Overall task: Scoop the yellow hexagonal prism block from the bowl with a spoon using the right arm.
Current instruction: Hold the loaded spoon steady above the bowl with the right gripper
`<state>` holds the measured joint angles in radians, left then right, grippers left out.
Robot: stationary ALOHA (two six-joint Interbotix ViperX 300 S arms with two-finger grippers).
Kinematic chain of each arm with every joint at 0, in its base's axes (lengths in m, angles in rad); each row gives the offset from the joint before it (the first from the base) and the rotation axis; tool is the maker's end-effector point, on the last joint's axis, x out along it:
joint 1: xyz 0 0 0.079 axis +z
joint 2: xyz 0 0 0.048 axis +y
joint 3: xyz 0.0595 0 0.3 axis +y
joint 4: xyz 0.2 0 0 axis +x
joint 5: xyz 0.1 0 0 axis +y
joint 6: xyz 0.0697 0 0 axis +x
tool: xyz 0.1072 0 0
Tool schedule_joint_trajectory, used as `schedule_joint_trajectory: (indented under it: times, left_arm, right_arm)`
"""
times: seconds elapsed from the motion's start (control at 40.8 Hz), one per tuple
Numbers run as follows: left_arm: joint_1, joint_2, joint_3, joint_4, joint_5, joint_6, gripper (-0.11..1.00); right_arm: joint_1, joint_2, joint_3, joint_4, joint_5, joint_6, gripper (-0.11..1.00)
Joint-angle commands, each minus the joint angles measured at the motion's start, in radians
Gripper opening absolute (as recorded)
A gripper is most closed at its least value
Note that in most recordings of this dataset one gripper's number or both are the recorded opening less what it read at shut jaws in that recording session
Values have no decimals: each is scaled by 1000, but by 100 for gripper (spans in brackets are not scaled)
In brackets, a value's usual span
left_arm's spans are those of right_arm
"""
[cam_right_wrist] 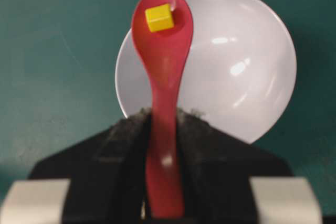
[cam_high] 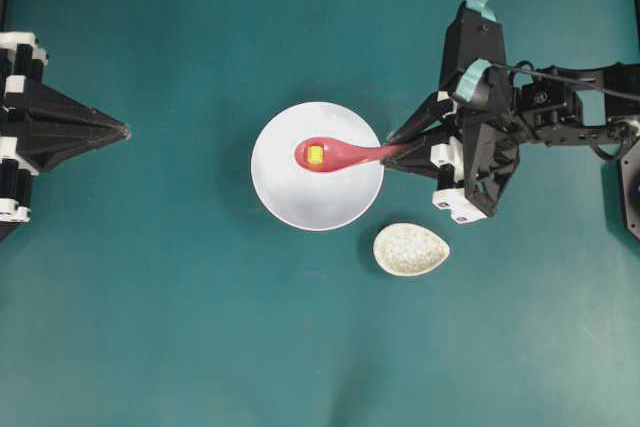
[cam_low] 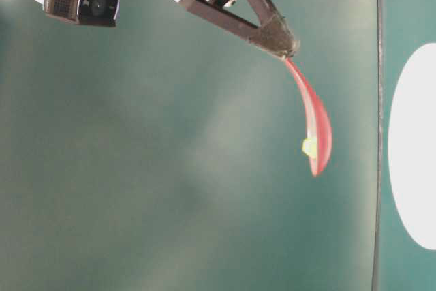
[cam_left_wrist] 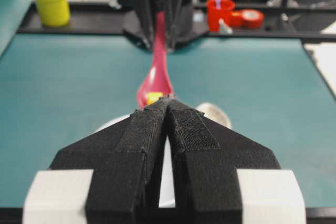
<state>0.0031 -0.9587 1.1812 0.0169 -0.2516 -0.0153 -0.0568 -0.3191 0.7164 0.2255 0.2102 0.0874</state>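
At the far left of the overhead view, the left arm's black claw [cam_high: 122,131] is held high over the teal counter [cam_high: 150,327], its two fingers pressed together to a point with nothing between them; its own wrist view shows the padded fingertips [cam_left_wrist: 152,124] meeting along a closed seam.

Toward the middle sits the large round plain white bowl [cam_high: 300,202], standing on the counter well apart from the left claw. Above the bowl hangs the glossy pink-red soup spoon [cam_high: 335,155], its oval scoop over the bowl's upper half and its short handle running off to the right. The tiny bright yellow hexagonal prism block [cam_high: 315,155] lies in the scoop, near the scoop's far end. In the table-level view the spoon hangs clear of any surface, with the block resting in its hollow.

Just below and right of the bowl lies a small speckled beige teardrop-shaped spoon rest [cam_high: 411,249], close to the bowl's rim but not touching it.

On the right, the right arm's black claw [cam_high: 396,152], with white fittings and teal tape tags, pinches the spoon's handle between its two padded fingers [cam_right_wrist: 123,135].
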Motion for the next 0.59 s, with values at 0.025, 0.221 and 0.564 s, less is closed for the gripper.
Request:
schedule_joint_trajectory:
  times: [0.025,0.221,0.564]
  left_arm:
    - [-2,8,-28,2,-11,-2,1]
    - [-2,8,-25,2,-37,-2,1]
    - [-2,8,-25,2,-20,-2,1]
  right_arm:
    - [3,-17,-28,3,-9,3,22]
    - [3,-18,-29,12,-5,31,22]
    - [3,-17,-28,12,-12,67,22]
